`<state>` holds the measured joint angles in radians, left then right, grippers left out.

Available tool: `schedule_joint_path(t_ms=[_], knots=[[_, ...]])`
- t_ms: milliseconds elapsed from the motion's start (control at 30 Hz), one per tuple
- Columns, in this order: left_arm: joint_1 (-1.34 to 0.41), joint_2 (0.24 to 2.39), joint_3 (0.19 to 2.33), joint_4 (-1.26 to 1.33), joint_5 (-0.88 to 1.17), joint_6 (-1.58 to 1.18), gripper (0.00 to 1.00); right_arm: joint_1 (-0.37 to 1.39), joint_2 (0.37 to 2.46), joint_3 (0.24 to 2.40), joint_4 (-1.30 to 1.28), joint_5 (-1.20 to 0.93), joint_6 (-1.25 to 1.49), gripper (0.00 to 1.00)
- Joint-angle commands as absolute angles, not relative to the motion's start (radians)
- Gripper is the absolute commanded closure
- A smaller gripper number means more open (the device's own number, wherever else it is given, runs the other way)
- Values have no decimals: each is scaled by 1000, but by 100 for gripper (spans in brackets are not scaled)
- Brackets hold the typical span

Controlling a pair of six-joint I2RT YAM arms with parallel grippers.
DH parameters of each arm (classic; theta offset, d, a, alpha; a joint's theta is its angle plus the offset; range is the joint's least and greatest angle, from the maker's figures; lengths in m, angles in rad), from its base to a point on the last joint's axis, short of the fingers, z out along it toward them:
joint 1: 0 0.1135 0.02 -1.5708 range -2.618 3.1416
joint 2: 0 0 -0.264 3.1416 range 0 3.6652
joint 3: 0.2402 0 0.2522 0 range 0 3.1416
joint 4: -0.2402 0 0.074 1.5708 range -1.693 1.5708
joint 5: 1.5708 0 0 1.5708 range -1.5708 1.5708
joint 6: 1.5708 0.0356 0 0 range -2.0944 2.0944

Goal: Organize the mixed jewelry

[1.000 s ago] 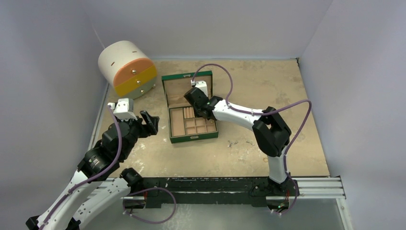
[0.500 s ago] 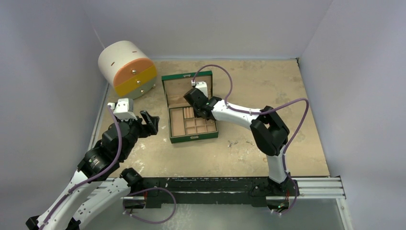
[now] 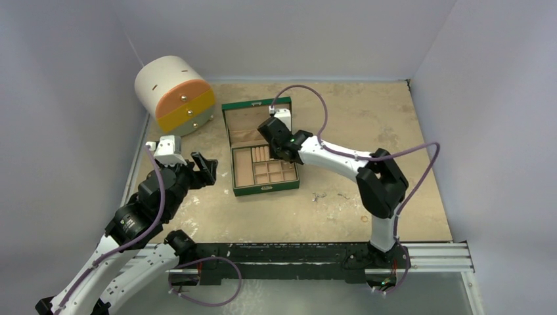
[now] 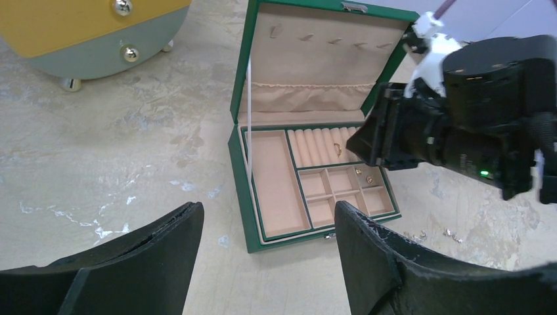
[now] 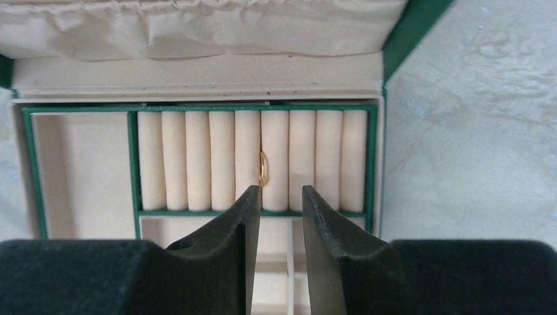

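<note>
Top external: tan tabletop [image 3: 348,111], pale walls [image 3: 282,33]

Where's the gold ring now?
Right wrist view: thin gold ring wedged between the middle cream rolls of the green jewelry box, ahead of the right end effector.

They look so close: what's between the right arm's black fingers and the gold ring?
Only bare cream padded rolls, seen in the right wrist view; the right gripper is clear of the gold ring.
</note>
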<state>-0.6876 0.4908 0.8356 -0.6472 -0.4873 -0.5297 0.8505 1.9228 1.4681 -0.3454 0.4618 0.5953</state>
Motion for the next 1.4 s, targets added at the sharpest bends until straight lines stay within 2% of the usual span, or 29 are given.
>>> schedule_joint_path(t_ms=[0,200,533,900,1133,1367], knots=[[-686,484,834,-618,-503,-515,27,848,1777,1431,-374,501,631,67],[-685,483,835,-620,-504,-515,27,839,1618,1328,-390,517,653,66],[-686,494,836,-617,-492,-515,27,779,1366,1164,-568,564,736,65],[-684,516,837,-617,-485,-514,27,751,1118,934,-844,586,1036,65],[-684,526,838,-615,-480,-512,27,745,1039,802,-998,585,1265,64],[-685,535,838,-614,-475,-512,27,697,1013,681,-986,548,1334,64]])
